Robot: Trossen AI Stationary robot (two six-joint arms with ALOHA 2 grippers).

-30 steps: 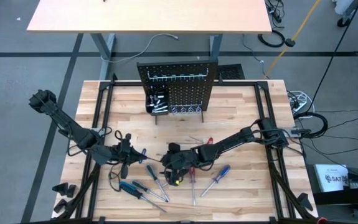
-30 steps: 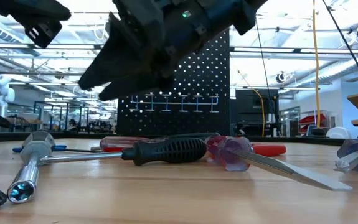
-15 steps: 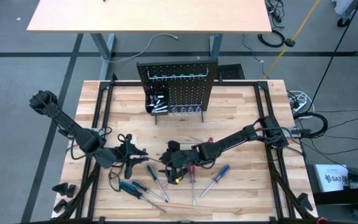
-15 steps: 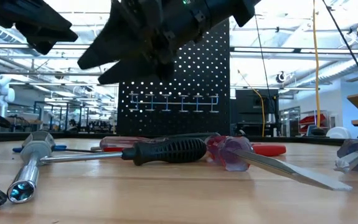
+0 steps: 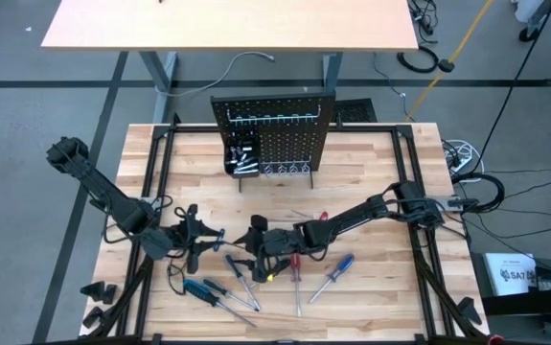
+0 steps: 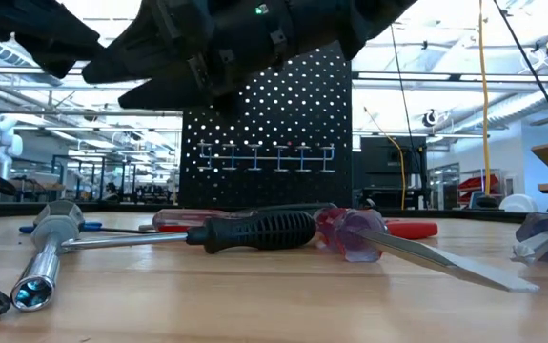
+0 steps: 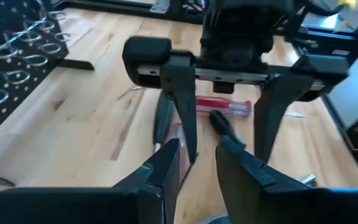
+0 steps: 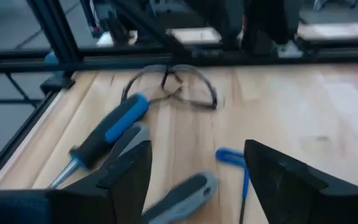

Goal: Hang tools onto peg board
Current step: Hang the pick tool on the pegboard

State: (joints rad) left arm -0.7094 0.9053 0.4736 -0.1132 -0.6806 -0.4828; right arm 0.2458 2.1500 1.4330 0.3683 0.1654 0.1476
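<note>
Overhead, both open, empty end effectors, left (image 5: 208, 240) and right (image 5: 244, 251), partly hide the tools (image 5: 289, 271).

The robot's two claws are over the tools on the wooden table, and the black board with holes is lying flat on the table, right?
Not quite. The peg board is standing upright on its stand at the back of the table, not lying flat; the low view shows it clearly. The rest is right: the left gripper and right gripper are both over the tools.
</note>
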